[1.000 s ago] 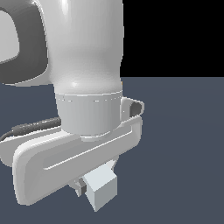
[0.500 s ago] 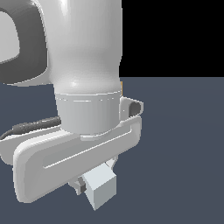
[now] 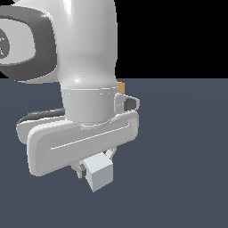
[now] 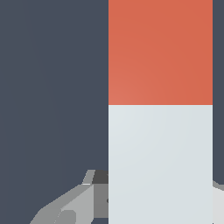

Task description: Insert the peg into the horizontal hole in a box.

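Note:
In the exterior view my gripper [image 3: 95,164] hangs under the big white hand and is shut on the peg [image 3: 99,173], whose white-grey square end sticks out toward the camera. In the wrist view the peg [image 4: 160,131] fills about the right half of the picture, its white-grey part near the fingers [image 4: 78,203] and its orange-red end [image 4: 160,52] farther out. The peg is above the dark floor. Only a small tan corner of the box [image 3: 120,86] shows behind the arm. The horizontal hole is hidden.
The dark blue-grey floor [image 3: 182,151] spreads across the exterior view. The arm's white links [image 3: 75,40] block most of the exterior view's left and middle.
The hand and the held peg have risen in the exterior view. A tan corner of the box now shows behind the arm.

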`<action>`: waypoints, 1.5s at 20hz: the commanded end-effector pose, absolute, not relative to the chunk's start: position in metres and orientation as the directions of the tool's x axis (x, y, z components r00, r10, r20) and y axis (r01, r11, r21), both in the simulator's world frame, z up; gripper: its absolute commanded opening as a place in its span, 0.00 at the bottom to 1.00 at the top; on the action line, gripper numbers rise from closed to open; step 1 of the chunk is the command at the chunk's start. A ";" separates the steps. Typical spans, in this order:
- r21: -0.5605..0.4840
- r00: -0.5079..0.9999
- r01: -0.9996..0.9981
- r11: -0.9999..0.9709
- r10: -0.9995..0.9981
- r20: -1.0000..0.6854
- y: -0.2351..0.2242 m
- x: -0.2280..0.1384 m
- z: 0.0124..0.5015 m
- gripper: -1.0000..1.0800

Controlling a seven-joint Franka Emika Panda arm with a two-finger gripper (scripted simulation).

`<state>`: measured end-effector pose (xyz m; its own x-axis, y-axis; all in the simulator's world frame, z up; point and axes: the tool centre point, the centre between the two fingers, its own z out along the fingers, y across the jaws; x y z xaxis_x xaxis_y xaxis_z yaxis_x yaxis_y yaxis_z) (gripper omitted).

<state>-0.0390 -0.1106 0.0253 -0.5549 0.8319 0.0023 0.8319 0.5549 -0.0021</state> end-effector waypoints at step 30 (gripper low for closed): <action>0.000 -0.200 0.980 0.200 0.980 0.000 0.070 -0.030 0.053 0.00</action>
<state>-0.0319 0.0662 0.0507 -0.2110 0.9775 0.0006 0.9775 0.2110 -0.0027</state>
